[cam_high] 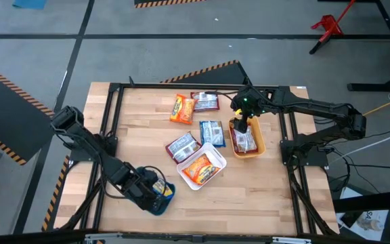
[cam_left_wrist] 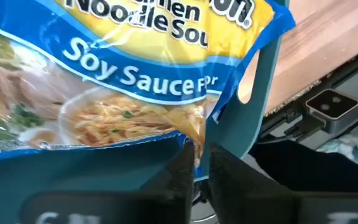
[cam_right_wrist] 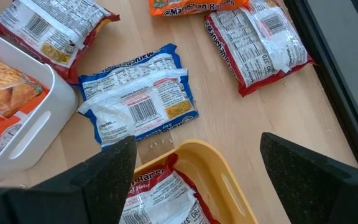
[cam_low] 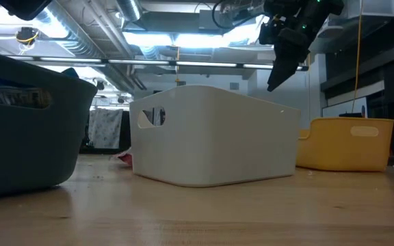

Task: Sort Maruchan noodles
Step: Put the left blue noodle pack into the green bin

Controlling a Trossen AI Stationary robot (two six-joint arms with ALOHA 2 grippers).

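Observation:
A blue Maruchan noodle packet point(cam_left_wrist: 123, 87) sits inside the teal bin point(cam_high: 160, 202) at the table's near left, with my left gripper point(cam_left_wrist: 199, 171) shut on its edge. My right gripper point(cam_right_wrist: 197, 177) hangs open above the yellow bin point(cam_right_wrist: 222, 168), which holds a red-and-silver packet point(cam_right_wrist: 160, 199). The white bin point(cam_high: 217, 157) holds an orange packet point(cam_high: 200, 169). Loose on the wood lie a blue packet point(cam_right_wrist: 138, 99), two red-and-silver packets point(cam_right_wrist: 260, 40) point(cam_right_wrist: 48, 31) and an orange one point(cam_high: 181, 108). My left gripper pinches the blue packet's crimped edge point(cam_left_wrist: 196, 146) between its two fingers, which stand only a narrow gap apart. The fingers slant down into the teal bin. The packet lies within the bin, beside the wall with the handle slot point(cam_left_wrist: 246, 87).
The three bins stand in a row from near left to the right middle, teal, white, yellow. A black frame point(cam_high: 114, 115) rims the wooden table. In the low view the white bin point(cam_low: 211, 137) fills the middle, with the teal bin point(cam_low: 26, 130) at left and the yellow bin point(cam_low: 347, 140) at right.

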